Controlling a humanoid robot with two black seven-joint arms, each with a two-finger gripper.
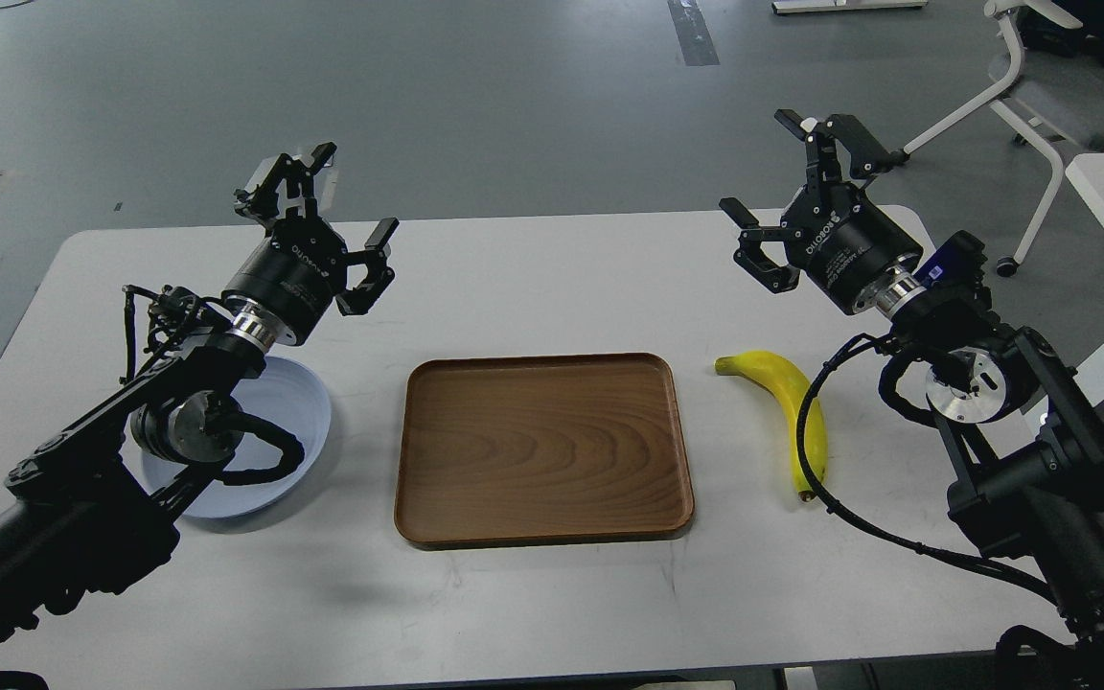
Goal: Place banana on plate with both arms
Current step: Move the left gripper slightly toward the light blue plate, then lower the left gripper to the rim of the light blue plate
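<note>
Head view: banana point(788, 402) lies flat on the white tabletop point(552, 278) near its right edge, beside the wooden tray point(542, 446) at centre. Plate point(298, 407) sits near the left edge, partly under the left arm. Left gripper point(327, 206) and right gripper point(796, 187) both raised, fingers spread wide, holding nothing.

plate point(308, 402) left of tray point(542, 446), banana point(782, 383) right, all on table point(552, 604)

Yellow banana point(788, 388), pale blue plate point(308, 407), brown tray point(542, 446).
</note>
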